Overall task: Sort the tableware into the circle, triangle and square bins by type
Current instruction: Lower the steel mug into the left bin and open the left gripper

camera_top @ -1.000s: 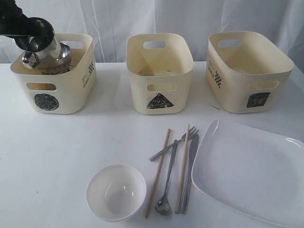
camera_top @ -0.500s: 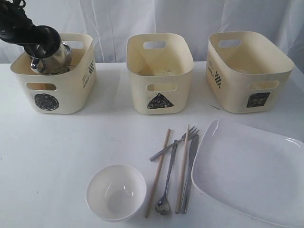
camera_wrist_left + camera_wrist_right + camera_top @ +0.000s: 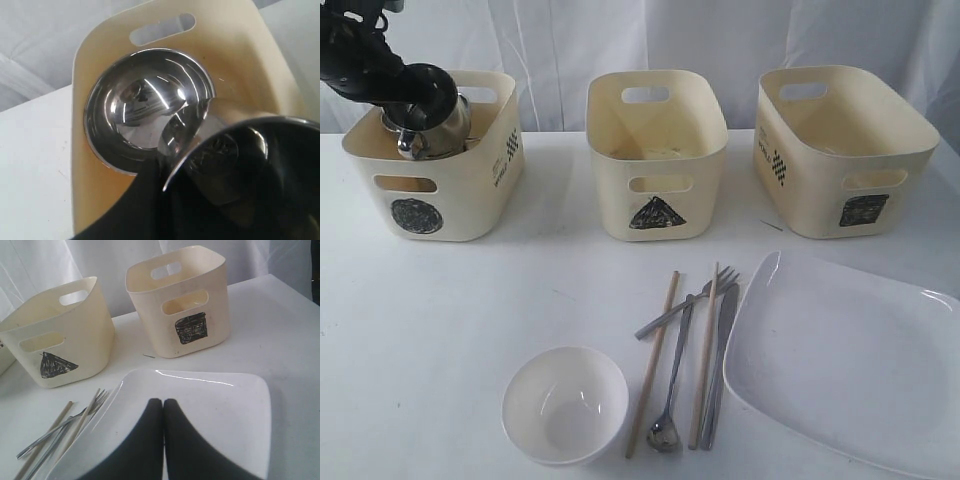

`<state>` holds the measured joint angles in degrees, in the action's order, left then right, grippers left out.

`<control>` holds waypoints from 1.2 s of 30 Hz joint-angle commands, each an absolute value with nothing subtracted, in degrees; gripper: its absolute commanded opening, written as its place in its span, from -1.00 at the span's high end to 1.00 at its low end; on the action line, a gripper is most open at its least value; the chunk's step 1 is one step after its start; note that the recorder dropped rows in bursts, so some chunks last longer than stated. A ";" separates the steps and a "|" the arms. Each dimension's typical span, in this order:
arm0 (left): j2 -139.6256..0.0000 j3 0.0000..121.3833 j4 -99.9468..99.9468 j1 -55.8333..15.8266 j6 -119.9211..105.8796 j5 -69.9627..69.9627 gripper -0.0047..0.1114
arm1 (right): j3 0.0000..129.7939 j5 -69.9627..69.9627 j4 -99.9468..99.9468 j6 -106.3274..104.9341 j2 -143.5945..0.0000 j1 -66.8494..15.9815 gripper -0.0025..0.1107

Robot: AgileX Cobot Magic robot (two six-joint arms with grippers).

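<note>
Hard-to-see stuff first: the left gripper [image 3: 420, 92] is mostly a black blob at the far left, and its fingers are buried behind the shiny steel handled mug [image 3: 428, 132]. I can't see the jaws properly, but the mug hangs tilted off the arm's end, so it looks pinched. The mug is at the mouth of the cream plastic bin with the scribbled black circle [image 3: 470, 190], far left. The left wrist view shows a shiny steel bowl [image 3: 140, 105] lying in the bottom of that bin. The right gripper [image 3: 163, 405] only shows in its own wrist view. Its fingers are pressed together with nothing between them, above the large white square plate [image 3: 850, 370], which is near right and cut off by the frame edge.

Labels: cream bin with a black triangle [image 3: 655, 150] far middle, cream bin with a black square [image 3: 820, 170] far right. There's small dark print on the sides of the circle and square bins, too tiny to read. Something pale lies in the triangle bin, can't tell what.

Count on the white table [image 3: 440, 320]:
- three bins
- one white round bowl [image 3: 565, 405], near middle
- two wooden chopsticks [image 3: 653, 365]
- one steel spoon [image 3: 673, 385]
- one steel fork [image 3: 680, 312]
- one steel knife [image 3: 720, 350]

The cutlery is bunched between bowl and plate, with the fork crossing the chopsticks.
</note>
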<state>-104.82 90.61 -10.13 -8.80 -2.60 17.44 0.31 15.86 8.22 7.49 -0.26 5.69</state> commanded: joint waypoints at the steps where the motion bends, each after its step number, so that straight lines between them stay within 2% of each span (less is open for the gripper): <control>1: -104.69 90.76 -9.36 -8.70 -2.32 18.87 0.92 | 0.00 15.38 8.08 7.68 0.00 5.53 0.96; 25: -104.69 90.76 -3.42 -8.70 -4.87 21.19 0.91 | 0.00 15.38 8.08 7.68 0.00 5.53 0.96; 28: -104.69 90.76 -3.02 -8.70 -4.87 21.08 0.73 | 0.00 15.38 8.08 7.68 0.00 5.53 0.96; 33: -104.59 90.76 -3.02 -8.70 -4.87 20.18 0.29 | 0.00 15.38 8.08 7.68 0.00 5.53 0.96; 36: -104.27 91.08 -2.07 -8.70 -4.74 20.10 0.17 | 0.00 15.38 8.08 7.68 0.00 5.53 0.96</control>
